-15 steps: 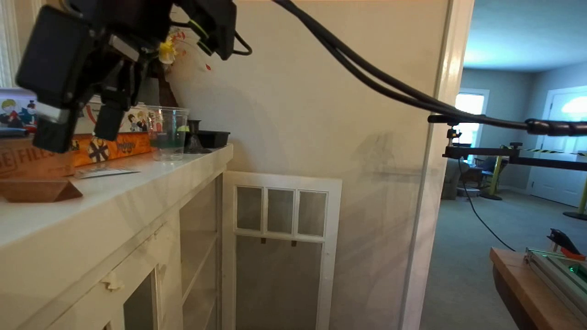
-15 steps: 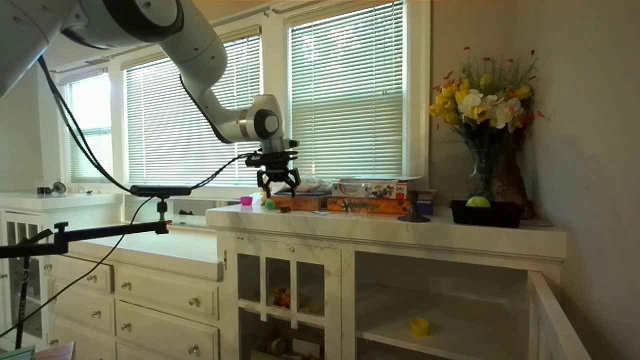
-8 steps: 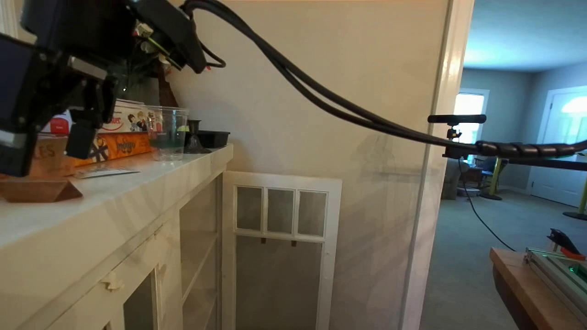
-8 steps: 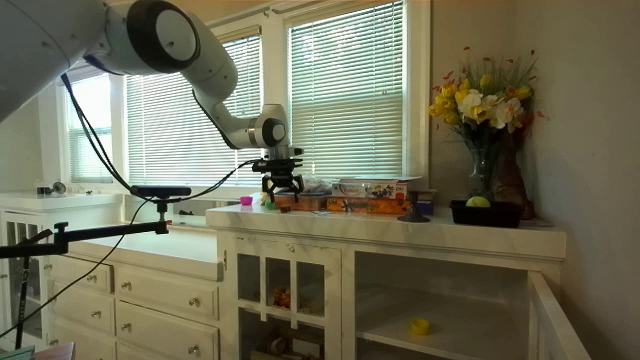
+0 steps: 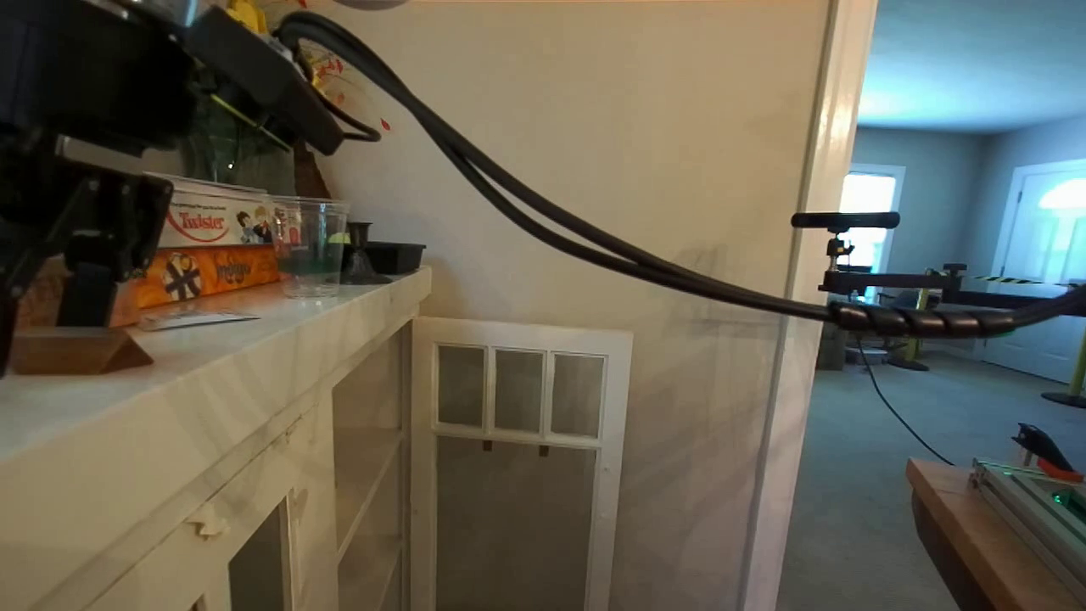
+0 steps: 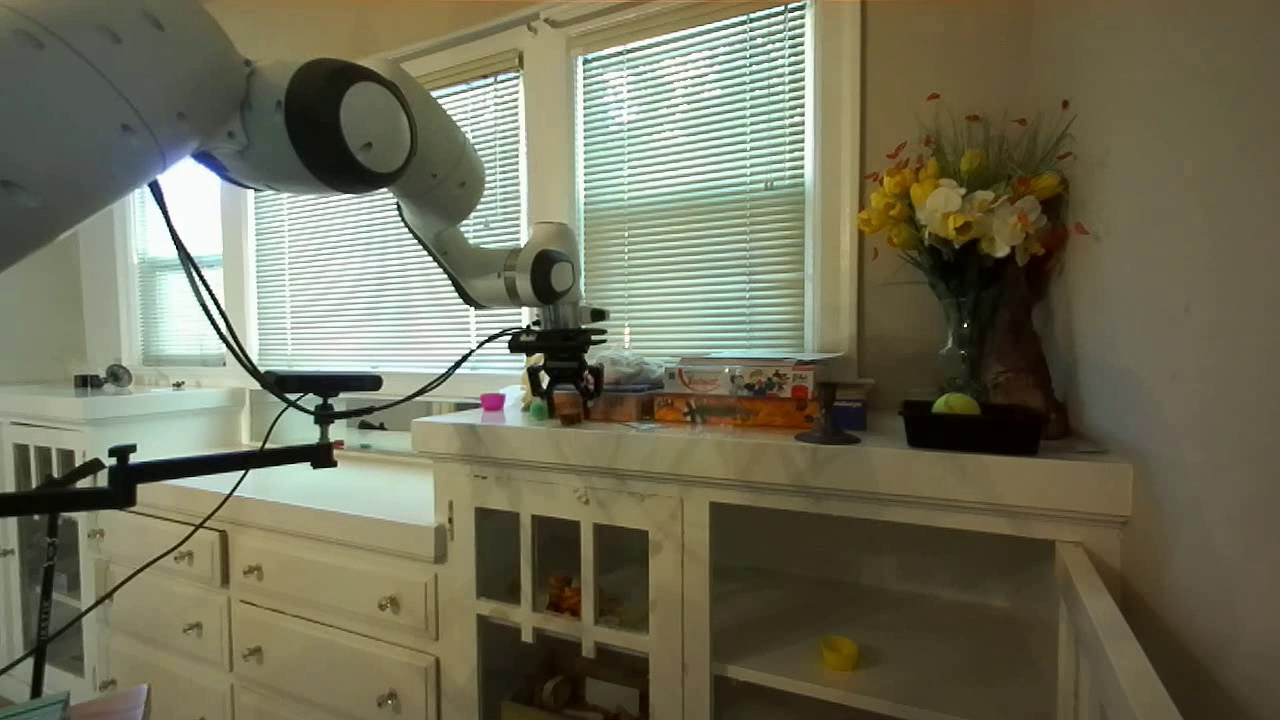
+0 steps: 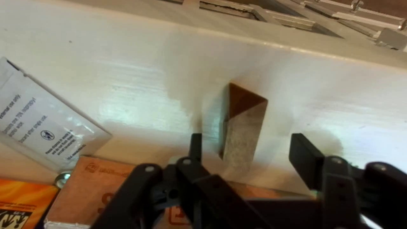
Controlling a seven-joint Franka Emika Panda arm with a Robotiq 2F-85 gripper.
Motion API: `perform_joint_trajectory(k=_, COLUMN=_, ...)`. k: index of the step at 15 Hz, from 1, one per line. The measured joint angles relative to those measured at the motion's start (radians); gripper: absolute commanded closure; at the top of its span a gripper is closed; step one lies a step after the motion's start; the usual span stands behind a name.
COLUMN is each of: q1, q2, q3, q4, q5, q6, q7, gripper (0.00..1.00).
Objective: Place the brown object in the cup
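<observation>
The brown object is a wedge-shaped block lying on the white countertop. It also shows in both exterior views. My gripper is open, with one finger on each side of the block and gaps between fingers and block. In both exterior views the gripper points down, just above or around the block; exact fingertip height is unclear. A clear plastic cup stands upright farther along the counter. It is out of the wrist view. A small pink cup stands at the counter's other end.
A tan box, an orange game box and a Twister box line the counter's back. A white sachet lies near them. A dark holder, black tray and flower vase stand farther along.
My gripper has come down toward the counter and shifted slightly, from above the block to around or just over it. It has begun to close. The block and the cups have not moved.
</observation>
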Motion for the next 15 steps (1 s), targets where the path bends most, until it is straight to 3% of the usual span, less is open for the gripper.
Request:
perform_joint_trajectory(k=5, q1=0.011, q2=0.031, q3=-0.005, q4=0.051, q5=0.000, q6=-0.019, q7=0.000, gripper=0.93)
perform_joint_trajectory(k=7, q1=0.011, q2=0.032, q3=-0.009, q4=0.055, q5=0.000, q6=-0.019, q7=0.000, gripper=0.89)
perform_joint_trajectory(k=9, q1=0.011, q2=0.032, q3=-0.015, q4=0.057, q5=0.000, q6=-0.019, q7=0.000, gripper=0.94)
perform_joint_trajectory(k=15, q1=0.005, q2=0.008, q3=-0.044, q4=0.038, q5=0.001, q6=-0.010, q7=0.034, gripper=0.94)
